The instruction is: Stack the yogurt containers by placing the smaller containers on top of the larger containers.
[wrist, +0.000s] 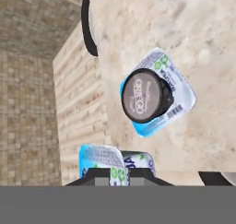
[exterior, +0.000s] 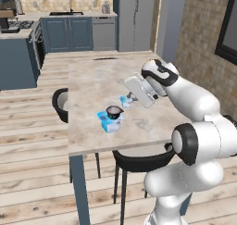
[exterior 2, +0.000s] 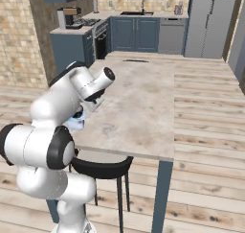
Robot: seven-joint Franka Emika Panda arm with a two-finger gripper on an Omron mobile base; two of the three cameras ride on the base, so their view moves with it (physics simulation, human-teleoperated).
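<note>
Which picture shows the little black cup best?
The hand view: the black cup sits on the blue tub, its label facing the camera. The left base view shows it small; in the right base view the arm partly covers it.

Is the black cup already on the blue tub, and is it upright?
Yes, upright: the black cup stands on the blue tub, grey top facing up.
</note>
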